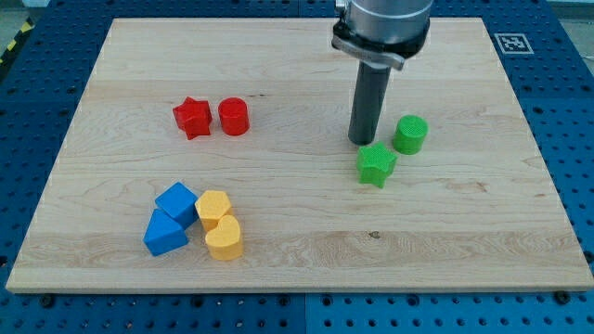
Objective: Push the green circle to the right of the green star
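so my tip (363, 140) is down on the wooden board (297, 232), just beside the green star (376, 164), at about its 11 o'clock. green circle (409, 134) sits at roughly 2 o'clock from the star, close by, can't tell if they touch. there's no claw here, just a bare rod, nothing grasped. red star (192, 118) and red circle (233, 117) sit way off at 9 o'clock
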